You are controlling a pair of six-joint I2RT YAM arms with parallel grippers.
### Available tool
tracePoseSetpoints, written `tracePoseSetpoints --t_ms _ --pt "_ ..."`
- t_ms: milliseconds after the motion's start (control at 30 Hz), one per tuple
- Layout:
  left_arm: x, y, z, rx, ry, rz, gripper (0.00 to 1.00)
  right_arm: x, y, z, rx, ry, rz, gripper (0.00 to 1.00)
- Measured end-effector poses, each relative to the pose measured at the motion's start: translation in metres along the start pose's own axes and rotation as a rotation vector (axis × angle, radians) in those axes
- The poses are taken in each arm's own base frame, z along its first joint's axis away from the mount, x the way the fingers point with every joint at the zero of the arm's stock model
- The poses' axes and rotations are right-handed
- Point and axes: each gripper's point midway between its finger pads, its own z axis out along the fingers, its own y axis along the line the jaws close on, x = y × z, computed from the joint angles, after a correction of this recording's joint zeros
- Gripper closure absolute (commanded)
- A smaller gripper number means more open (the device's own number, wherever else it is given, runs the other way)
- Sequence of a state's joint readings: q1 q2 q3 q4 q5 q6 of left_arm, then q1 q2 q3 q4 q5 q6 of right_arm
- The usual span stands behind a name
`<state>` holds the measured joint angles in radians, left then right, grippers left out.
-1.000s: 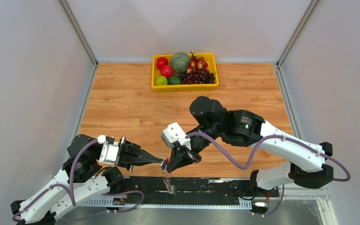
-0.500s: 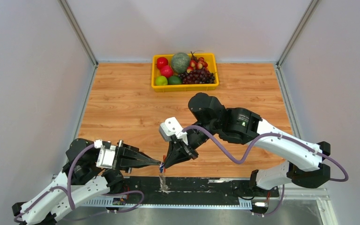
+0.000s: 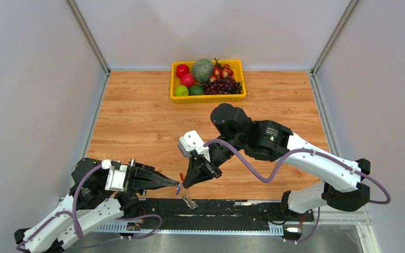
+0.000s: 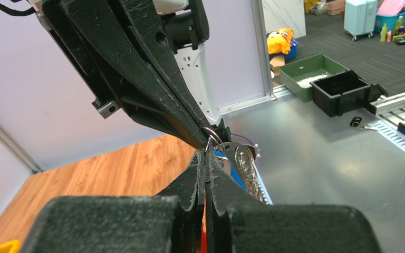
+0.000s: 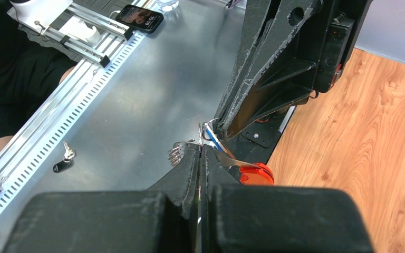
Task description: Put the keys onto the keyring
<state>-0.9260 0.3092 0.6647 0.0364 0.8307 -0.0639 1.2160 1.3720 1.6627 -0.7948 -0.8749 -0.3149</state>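
Grip unclear; left fingers (image 3: 161, 182) and right fingers (image 3: 194, 174) closed, tip to tip; keyring (image 5: 200, 132) and red key (image 5: 256, 174) at tips.

The left arm (image 3: 58, 224) and right arm (image 3: 319, 164) have white shells over bulky black joints, each trailed by a looping purple cable (image 3: 266, 181). The left gripper (image 3: 177, 184) and right gripper (image 3: 184, 185) are black wedges of rough, layered plastic. A white camera block (image 3: 190, 142) tops each wrist. A small green mark (image 3: 268, 138) dots the right elbow.

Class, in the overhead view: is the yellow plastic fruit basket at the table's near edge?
No, the yellow plastic basket sits at the far edge of the wooden table.
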Motion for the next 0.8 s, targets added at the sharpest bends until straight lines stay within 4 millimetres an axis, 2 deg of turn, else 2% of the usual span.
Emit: tracePoseSetpoints --t_ms 800 --pt "0.0006 0.0052 -0.0007 -0.033 -0.007 0.008 1.00 0.0090 -0.0082 0.0010 -0.009 0.005 0.036 1.00"
